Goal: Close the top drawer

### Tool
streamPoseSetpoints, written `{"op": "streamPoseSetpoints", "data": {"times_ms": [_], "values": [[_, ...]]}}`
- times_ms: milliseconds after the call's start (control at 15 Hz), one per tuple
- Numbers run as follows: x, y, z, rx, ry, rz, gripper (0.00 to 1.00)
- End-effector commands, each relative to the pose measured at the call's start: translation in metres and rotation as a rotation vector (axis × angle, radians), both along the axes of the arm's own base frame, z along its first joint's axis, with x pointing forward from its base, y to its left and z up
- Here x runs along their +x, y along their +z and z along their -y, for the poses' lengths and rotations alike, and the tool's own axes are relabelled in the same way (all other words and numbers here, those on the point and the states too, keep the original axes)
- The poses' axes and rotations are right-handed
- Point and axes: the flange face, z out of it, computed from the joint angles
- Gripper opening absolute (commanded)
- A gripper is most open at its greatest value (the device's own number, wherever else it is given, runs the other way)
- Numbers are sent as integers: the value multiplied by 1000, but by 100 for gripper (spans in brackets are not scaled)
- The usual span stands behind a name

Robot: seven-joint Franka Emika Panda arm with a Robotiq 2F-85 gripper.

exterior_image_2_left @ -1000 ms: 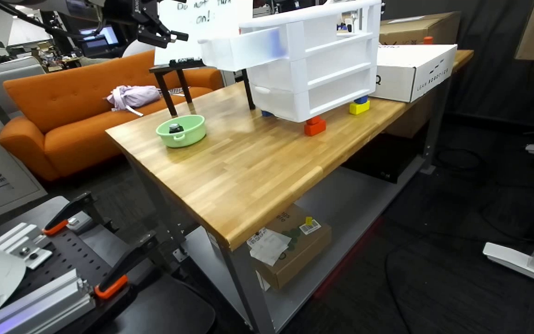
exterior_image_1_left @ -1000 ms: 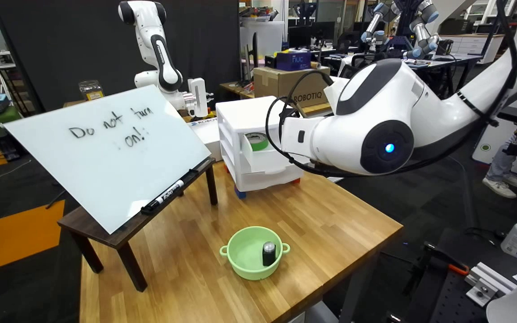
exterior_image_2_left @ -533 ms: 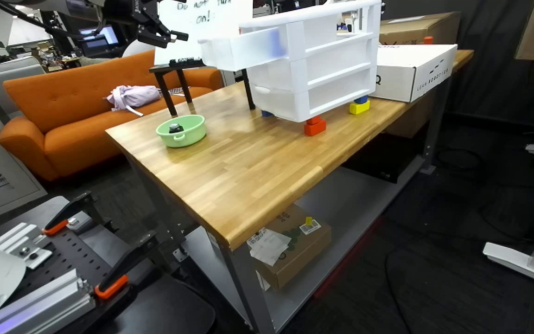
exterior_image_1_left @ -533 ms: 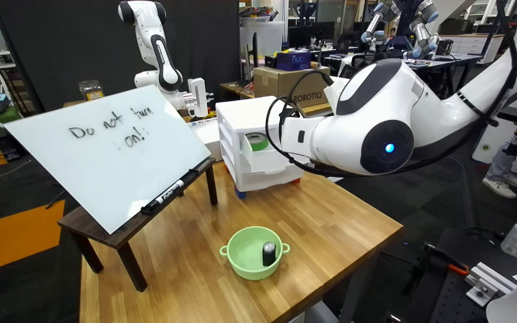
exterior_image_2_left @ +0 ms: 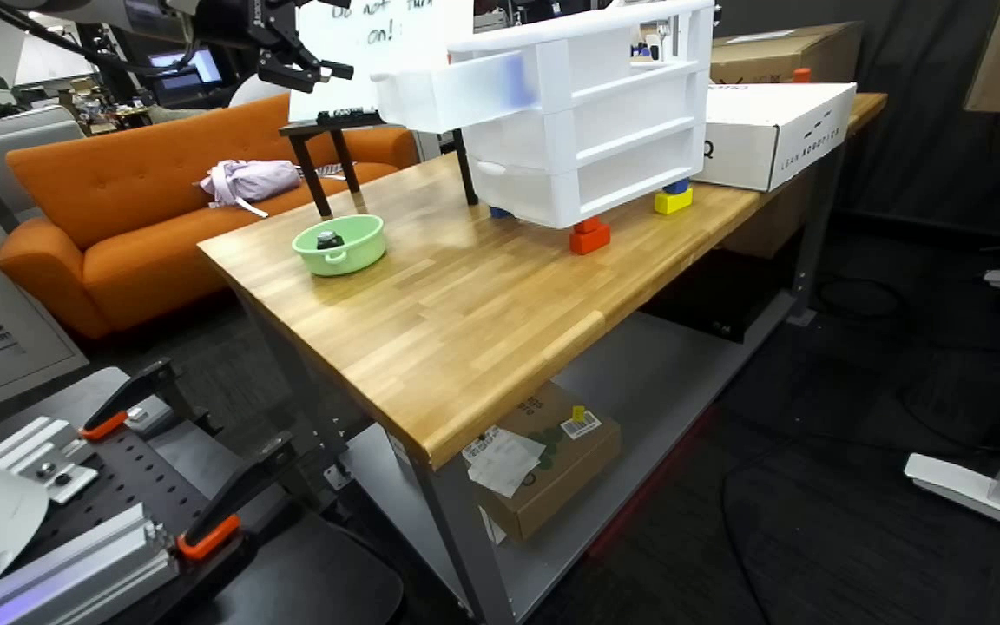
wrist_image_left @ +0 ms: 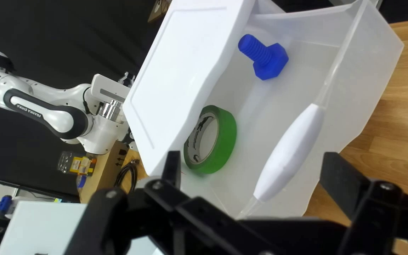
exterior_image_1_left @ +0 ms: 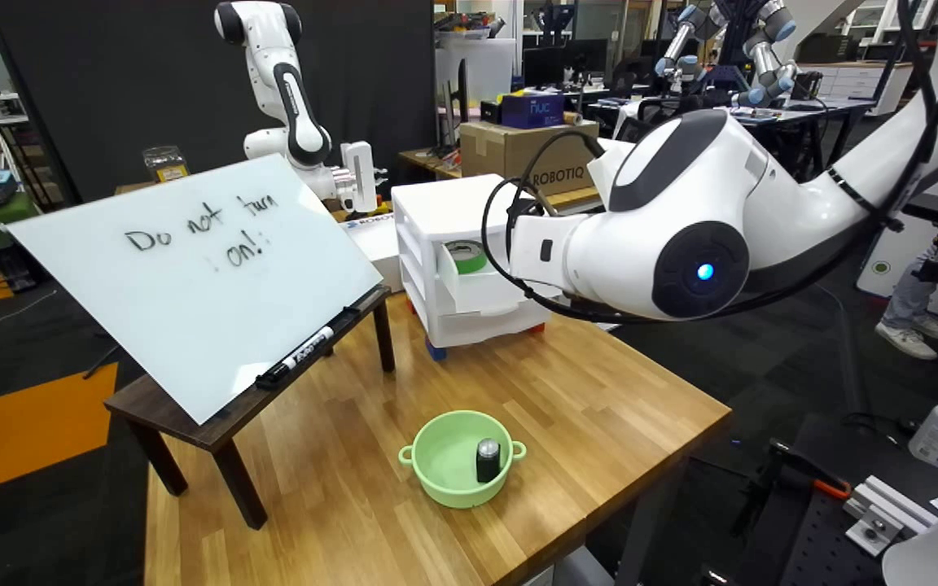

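The top drawer of the white drawer unit (exterior_image_2_left: pixel 639 108) is pulled out. Its translucent box (exterior_image_2_left: pixel 452 94) (exterior_image_1_left: pixel 469 289) juts from the unit in an exterior view; in an exterior view it also shows partly behind the arm. In the wrist view the drawer (wrist_image_left: pixel 313 60) fills the middle, with its white handle edge (wrist_image_left: pixel 289 152) nearest me. A green tape roll (wrist_image_left: pixel 221 141) and a blue bolt (wrist_image_left: pixel 266 58) lie inside. My gripper (wrist_image_left: pixel 251 166) is open and empty, its fingers on either side of the handle edge in this view. It hovers in front of the drawer (exterior_image_2_left: pixel 313 74), apart from it.
A whiteboard (exterior_image_1_left: pixel 216 268) leans on a small dark stand beside the unit. A green bowl (exterior_image_1_left: pixel 444 443) with a black object stands on the wooden table (exterior_image_1_left: pixel 339 488). Colored blocks (exterior_image_2_left: pixel 591 239) prop up the unit. A white box (exterior_image_2_left: pixel 743 156) lies behind it.
The arm and gripper have dipped very slightly in the last half second. The drawer and the other objects have not moved.
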Motion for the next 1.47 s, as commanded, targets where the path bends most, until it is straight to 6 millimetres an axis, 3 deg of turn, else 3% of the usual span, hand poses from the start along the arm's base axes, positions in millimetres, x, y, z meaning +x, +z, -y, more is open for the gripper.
{"op": "streamPoseSetpoints", "data": {"times_ms": [0, 533, 600, 667, 800, 1067, 1333, 1400], "values": [[1, -5, 0, -17, -3, -6, 100], [3, -9, 3, -27, -8, -17, 100], [3, -9, 3, -28, -9, -16, 95], [4, -8, 4, -28, -10, -15, 75], [5, -7, 4, -27, -11, -14, 69], [9, -10, 10, -21, -12, -22, 42], [13, -14, 24, -13, -29, -30, 37], [14, -14, 28, -11, -34, -30, 42]]}}
